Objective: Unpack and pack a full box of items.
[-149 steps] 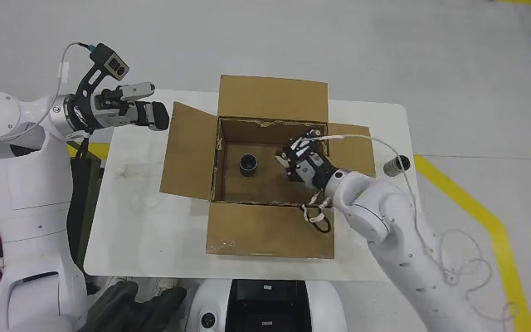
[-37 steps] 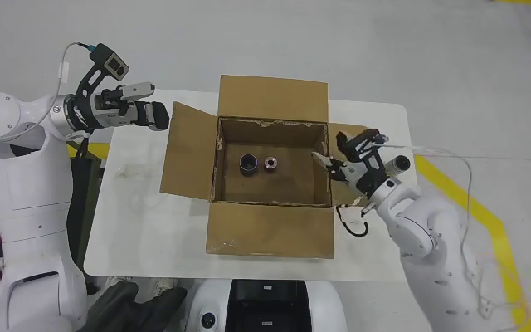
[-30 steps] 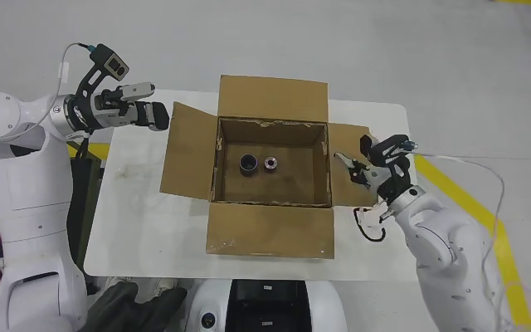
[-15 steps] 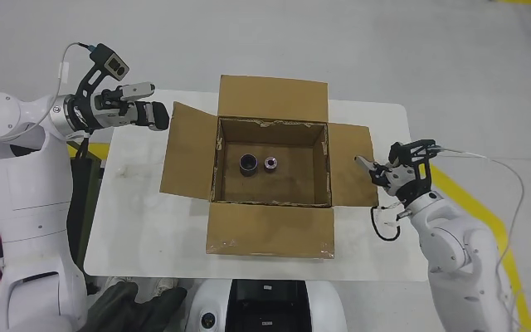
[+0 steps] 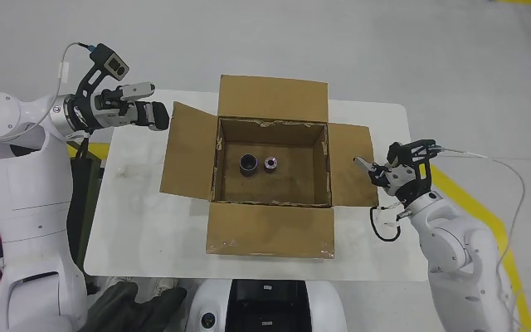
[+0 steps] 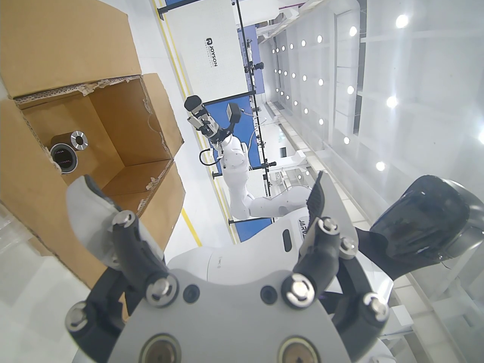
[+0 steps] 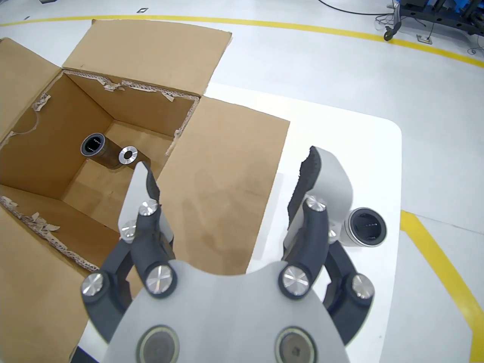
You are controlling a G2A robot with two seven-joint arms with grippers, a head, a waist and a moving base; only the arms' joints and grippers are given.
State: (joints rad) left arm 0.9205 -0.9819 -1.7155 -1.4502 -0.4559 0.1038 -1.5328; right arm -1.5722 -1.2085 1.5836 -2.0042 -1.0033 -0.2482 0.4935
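Note:
The open cardboard box (image 5: 270, 228) stands in the middle of the white table (image 5: 133, 207). On its floor lie a dark cylinder (image 5: 248, 164) (image 7: 99, 149) (image 6: 63, 153) and, close beside it, a smaller silver cylinder (image 5: 270, 163) (image 7: 127, 154) (image 6: 79, 139). My right gripper (image 5: 375, 166) (image 7: 227, 169) hangs open and empty over the box's right flap (image 7: 223, 160). A third silver cylinder (image 7: 365, 227) lies on the table just beside its outer finger. My left gripper (image 5: 162, 116) (image 6: 200, 190) is open and empty, held above the table past the box's left flap.
All the box's flaps (image 5: 187, 149) are folded outward. Bare table surface is at the left (image 5: 124, 241) and right (image 7: 340, 134) of the box. A yellow floor line (image 5: 465, 199) runs past the table's right side.
My right gripper left the box, where the small silver cylinder now lies, and swung right over the right flap. It has barely moved over the last half second. The left arm stayed still.

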